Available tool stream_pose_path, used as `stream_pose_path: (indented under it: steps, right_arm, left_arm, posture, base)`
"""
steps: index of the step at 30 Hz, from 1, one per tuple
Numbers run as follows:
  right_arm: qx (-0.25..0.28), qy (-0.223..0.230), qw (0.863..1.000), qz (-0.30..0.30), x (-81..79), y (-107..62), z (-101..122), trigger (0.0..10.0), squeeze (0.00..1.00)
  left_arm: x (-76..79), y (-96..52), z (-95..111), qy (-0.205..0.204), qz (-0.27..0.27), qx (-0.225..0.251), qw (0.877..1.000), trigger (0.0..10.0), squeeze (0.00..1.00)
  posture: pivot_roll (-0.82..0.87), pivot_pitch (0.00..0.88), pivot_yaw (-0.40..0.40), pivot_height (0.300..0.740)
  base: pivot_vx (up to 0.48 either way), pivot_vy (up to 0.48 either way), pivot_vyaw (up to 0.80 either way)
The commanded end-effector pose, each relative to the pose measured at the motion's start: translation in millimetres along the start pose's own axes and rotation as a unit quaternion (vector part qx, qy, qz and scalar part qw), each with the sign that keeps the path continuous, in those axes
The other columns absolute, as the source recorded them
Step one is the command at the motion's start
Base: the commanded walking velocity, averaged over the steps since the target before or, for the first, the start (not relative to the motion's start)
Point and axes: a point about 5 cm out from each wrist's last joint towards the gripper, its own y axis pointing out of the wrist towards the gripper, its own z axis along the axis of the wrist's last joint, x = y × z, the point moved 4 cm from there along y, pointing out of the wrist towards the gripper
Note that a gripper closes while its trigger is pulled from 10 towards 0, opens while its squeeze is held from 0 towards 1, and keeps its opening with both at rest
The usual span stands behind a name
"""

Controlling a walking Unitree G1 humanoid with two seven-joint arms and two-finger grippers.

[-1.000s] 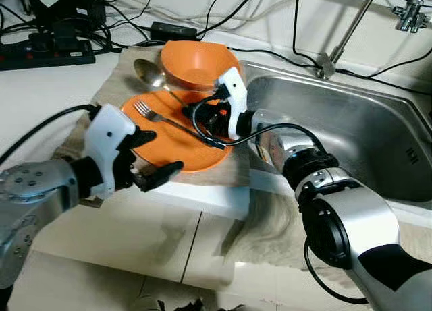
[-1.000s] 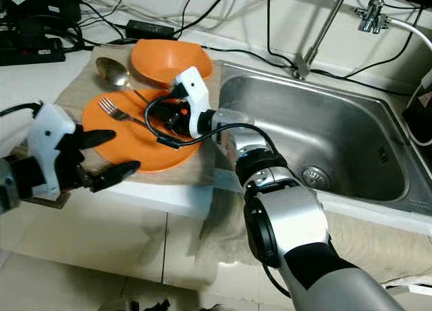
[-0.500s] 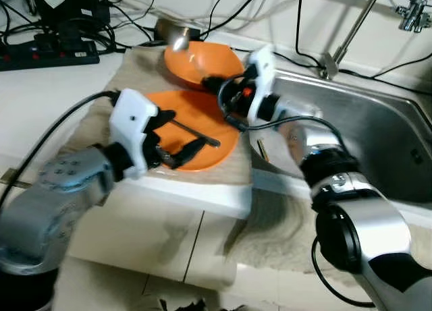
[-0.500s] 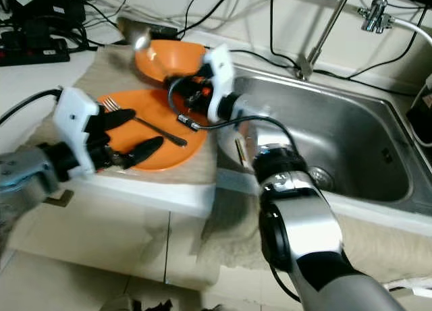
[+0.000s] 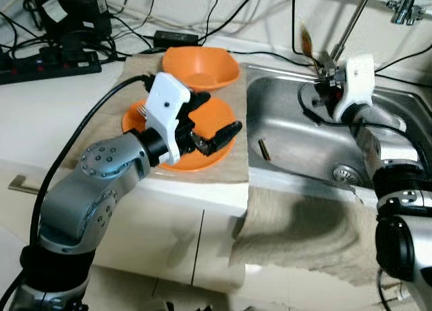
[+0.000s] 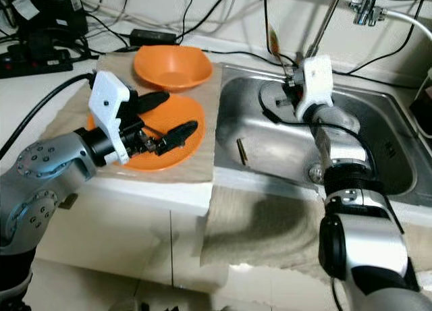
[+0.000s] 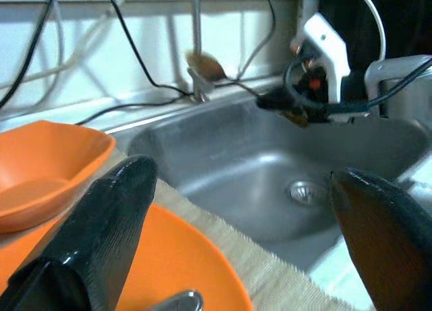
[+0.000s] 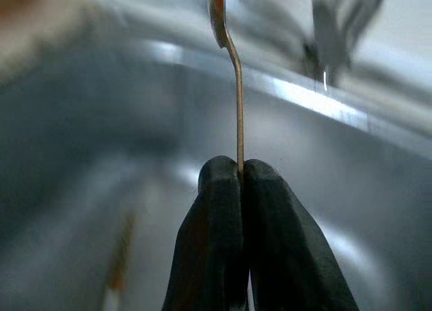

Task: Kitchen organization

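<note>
**Operator:** Report the status of both grippers.

**Robot:** My right gripper (image 8: 239,183) is over the sink (image 5: 378,132), near the tap's base, with both fingers pinched tight on the thin handle of a spoon (image 8: 233,75). The spoon slants gently, bowl end up. My left gripper (image 5: 206,125) hovers low over the orange plate (image 5: 216,115), fingers spread wide and gripping nothing. A fork (image 7: 177,302) lies on that plate below my fingers. The orange bowl (image 5: 200,67) sits just behind the plate, both on the beige mat (image 5: 236,164).

**Operator:** What can fail from here?

**Robot:** Three hazards, in my judgement.
1. The spoon handle is narrow and smooth; held at one end, it may pivot or slip out and drop into the basin (where a slim stick-like object (image 5: 264,149) already lies).
2. Cables (image 5: 297,21) hang close behind the sink; a raised spoon could snag one.
3. Closing my left fingers on the fork may push the plate toward the counter edge, since the flat tines give little to grip.

**Operator:** Mitigation?

**Robot:** Lower the spoon before letting go, and descend squarely on the fork handle.
</note>
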Motion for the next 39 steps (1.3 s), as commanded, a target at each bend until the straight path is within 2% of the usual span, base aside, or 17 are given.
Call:
stream_pose_path:
  steps: [1, 7, 8, 12, 16, 17, 18, 20, 21, 22, 23, 32, 35, 36, 37, 38, 39]
  right_arm:
    - [-0.035, -0.018, 0.999, 0.015, -8.7, 3.1, -11, 10.0, 0.0]
    - [-0.087, -0.025, 0.995, 0.049, -31.9, 6.7, -33, 10.0, 0.0]
    - [-0.087, -0.025, 0.995, 0.049, -31.9, 6.7, -33, 10.0, 0.0]
    - [-0.144, -0.028, 0.987, 0.059, -44.1, 4.4, -59, 10.0, 0.0]
    - [-0.142, -0.021, 0.989, 0.038, -47.7, 5.5, -63, 10.0, 0.0]
    - [-0.14, -0.01, 0.99, 0.035, -49.4, 6.1, -63, 10.0, 0.13]
    - [-0.138, 0.0, 0.99, 0.032, -50.4, 6.6, -62, 10.0, 0.35]
    - [-0.137, 0.006, 0.99, 0.03, -51.0, 6.9, -62, 10.0, 0.35]
    - [-0.137, 0.007, 0.99, 0.03, -51.8, 7.0, -62, 10.0, 0.87]
    - [-0.138, 0.006, 0.99, 0.03, -52.3, 7.1, -62, 10.0, 0.87]
    - [-0.14, 0.007, 0.99, 0.031, -53.0, 7.1, -63, 10.0, 0.98]
    - [-0.144, 0.01, 0.989, 0.032, -55.1, 6.4, -67, 10.0, 1.0]
    - [-0.122, -0.009, 0.992, 0.026, -51.8, 8.9, -56, 10.0, 1.0]
    - [-0.097, -0.018, 0.995, 0.027, -51.6, 11.3, -45, 10.0, 0.95]
    - [-0.042, 0.001, 0.999, 0.025, -51.9, 15.1, -22, 10.0, 0.71]
    - [-0.003, 0.016, 1.0, 0.023, -51.6, 16.5, -7, 10.0, 0.71]
    - [-0.003, 0.016, 1.0, 0.023, -51.6, 16.5, -7, 10.0, 0.71]
  left_arm:
    - [17.2, -0.4, -5, 0.002, -0.042, -0.018, 0.999, 10.0, 0.0]
    - [24.4, -1.0, -14, 0.002, -0.057, -0.042, 0.997, 10.0, 0.0]
    - [24.4, -1.0, -14, 0.002, -0.057, -0.042, 0.997, 10.0, 0.0]
    - [27.2, -3.7, -18, 0.004, -0.068, -0.058, 0.996, 10.0, 0.0]
    - [27.6, -5.3, -20, 0.005, -0.066, -0.063, 0.996, 10.0, 0.0]
    - [27.8, -5.6, -19, 0.005, -0.065, -0.064, 0.996, 10.0, 0.0]
    - [27.9, -5.7, -19, 0.004, -0.065, -0.064, 0.996, 10.0, 0.0]
    - [27.8, -5.8, -19, 0.004, -0.065, -0.065, 0.996, 10.0, 0.0]
    - [27.4, -5.8, -19, 0.003, -0.064, -0.067, 0.996, 10.0, 0.0]
    - [27.1, -5.8, -20, 0.003, -0.064, -0.069, 0.996, 10.0, 0.0]
    - [26.8, -5.9, -21, 0.004, -0.063, -0.072, 0.995, 10.0, 0.0]
    - [25.4, -7.3, -28, -0.002, -0.059, -0.091, 0.994, 10.0, 0.0]
    - [17.3, -5.5, -24, -0.008, -0.025, -0.075, 0.997, 10.0, 0.0]
    - [8.3, -4.0, -18, 0.007, 0.012, -0.054, 0.998, 10.0, 0.0]
    - [-7.3, -3.5, -10, 0.016, 0.071, -0.029, 0.997, 10.0, 0.0]
    - [-17.7, -4.2, -6, 0.02, 0.112, -0.012, 0.993, 10.0, 0.0]
    - [-17.7, -4.2, -6, 0.02, 0.112, -0.012, 0.993, 10.0, 0.0]
  posture:
    - [-0.02, 0.0, -0.092, 0.74]
    - [-0.01, 0.005, -0.098, 0.74]
    - [-0.01, 0.005, -0.098, 0.74]
    - [0.01, 0.01, -0.107, 0.74]
    - [0.02, 0.017, -0.107, 0.74]
    - [0.02, 0.018, -0.107, 0.74]
    - [0.02, 0.018, -0.106, 0.74]
    - [0.02, 0.018, -0.106, 0.74]
    - [0.02, 0.018, -0.105, 0.74]
    - [0.02, 0.018, -0.105, 0.74]
    - [0.02, 0.018, -0.103, 0.74]
    - [0.02, 0.013, -0.098, 0.74]
    - [0.02, 0.008, -0.104, 0.74]
    - [0.02, 0.006, -0.107, 0.74]
    - [0.02, 0.003, -0.108, 0.74]
    - [0.02, 0.003, -0.108, 0.74]
    - [0.02, 0.003, -0.108, 0.74]
  base:
    - [0.0, 0.0, 0.0]
    - [0.0, 0.0, 0.0]
    - [0.0, 0.0, 0.0]
    - [0.0, 0.0, 0.0]
    - [0.0, 0.0, 0.0]
    - [0.0, 0.0, 0.0]
    - [0.0, 0.0, 0.0]
    - [0.0, 0.0, 0.0]
    - [0.0, 0.0, 0.0]
    - [0.0, 0.0, 0.0]
    - [0.0, 0.0, 0.0]
    - [0.0, 0.0, 0.0]
    - [0.0, 0.0, 0.0]
    - [0.0, 0.0, 0.0]
    - [0.0, 0.0, 0.0]
    - [0.0, 0.0, 0.0]
    - [0.0, 0.0, 0.0]
